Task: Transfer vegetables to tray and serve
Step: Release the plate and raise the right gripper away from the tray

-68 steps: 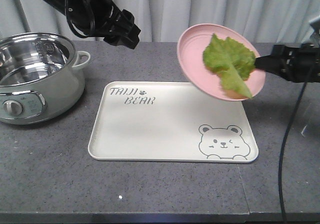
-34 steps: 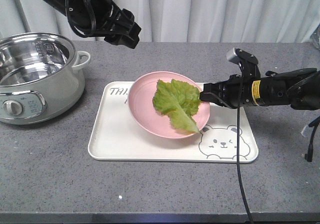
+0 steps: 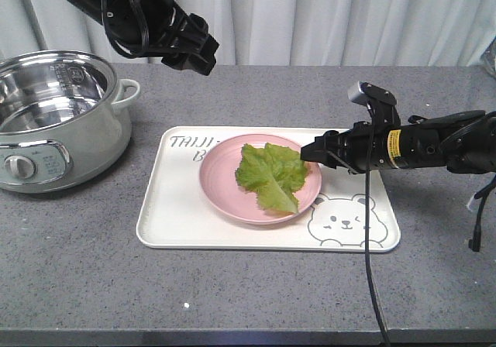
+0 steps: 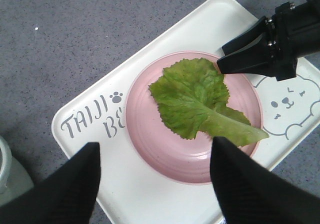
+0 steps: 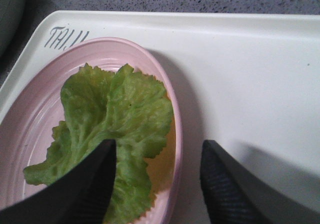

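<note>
Lettuce point(image 3: 267, 175) on pink plate point(image 3: 221, 186); tray point(image 3: 178, 217) reads "TAIJI B", rest hidden

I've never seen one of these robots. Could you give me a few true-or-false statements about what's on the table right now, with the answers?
1. The lettuce leaf lies on the pink plate. True.
2. The plate sits on the tray. True.
3. The left hand holds the leaf. False: it hovers open above the plate, holding nothing.
4. The pot stands on the tray. False: it stands on the table beside it.
5. The plate hides the bear drawing. False: the bear shows whole; part of the lettering is covered.
</note>
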Robot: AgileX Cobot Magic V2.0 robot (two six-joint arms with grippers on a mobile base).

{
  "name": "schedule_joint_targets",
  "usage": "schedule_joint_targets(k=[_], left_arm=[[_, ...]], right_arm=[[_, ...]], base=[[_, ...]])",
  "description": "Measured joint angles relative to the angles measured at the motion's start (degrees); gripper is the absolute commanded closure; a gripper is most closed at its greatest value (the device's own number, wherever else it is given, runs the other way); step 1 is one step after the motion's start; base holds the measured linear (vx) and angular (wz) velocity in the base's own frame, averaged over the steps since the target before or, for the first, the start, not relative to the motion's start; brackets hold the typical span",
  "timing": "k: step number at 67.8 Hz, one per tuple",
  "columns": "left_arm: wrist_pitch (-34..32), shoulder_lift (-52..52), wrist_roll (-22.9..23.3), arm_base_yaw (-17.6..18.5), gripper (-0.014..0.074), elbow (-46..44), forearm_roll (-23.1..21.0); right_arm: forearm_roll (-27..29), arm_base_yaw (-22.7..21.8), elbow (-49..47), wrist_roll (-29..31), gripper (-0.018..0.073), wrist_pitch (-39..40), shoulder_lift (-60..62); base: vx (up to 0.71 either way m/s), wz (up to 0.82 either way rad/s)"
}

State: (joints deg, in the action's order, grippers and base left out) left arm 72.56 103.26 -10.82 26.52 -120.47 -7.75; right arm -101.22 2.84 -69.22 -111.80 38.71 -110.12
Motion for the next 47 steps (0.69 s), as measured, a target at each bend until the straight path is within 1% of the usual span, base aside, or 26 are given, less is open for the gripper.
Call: schedule_joint_targets(k=[12, 24, 34, 41, 47], left_arm=[[0.0, 0.0, 0.0, 0.0, 0.015, 0.0, 0.0], [0.0, 0.0, 0.0, 0.0, 0.015, 0.0, 0.0], [0.0, 0.0, 0.0, 0.0, 0.015, 0.0, 0.0], [0.0, 0.0, 0.0, 0.0, 0.015, 0.0, 0.0], [0.0, 0.0, 0.1, 0.0, 0.015, 0.0, 0.0]], right_arm=[[0.0, -1.0, 0.0, 0.3, 0.0137, -0.1, 2.3], [0.0, -3.5, 0.0, 1.4, 0.014, 0.3, 9.5], [0.0, -4.0, -0.1, 6.4, 0.0177, 1.7, 16.9], [0.0, -4.0, -0.1, 7.9, 0.0179, 2.0, 21.1], [0.0, -4.0, -0.1, 11.6, 0.0179, 1.8, 24.7]], base=[[0.0, 0.0], [0.0, 0.0], [0.0, 0.0], [0.0, 0.0], [0.0, 0.0]])
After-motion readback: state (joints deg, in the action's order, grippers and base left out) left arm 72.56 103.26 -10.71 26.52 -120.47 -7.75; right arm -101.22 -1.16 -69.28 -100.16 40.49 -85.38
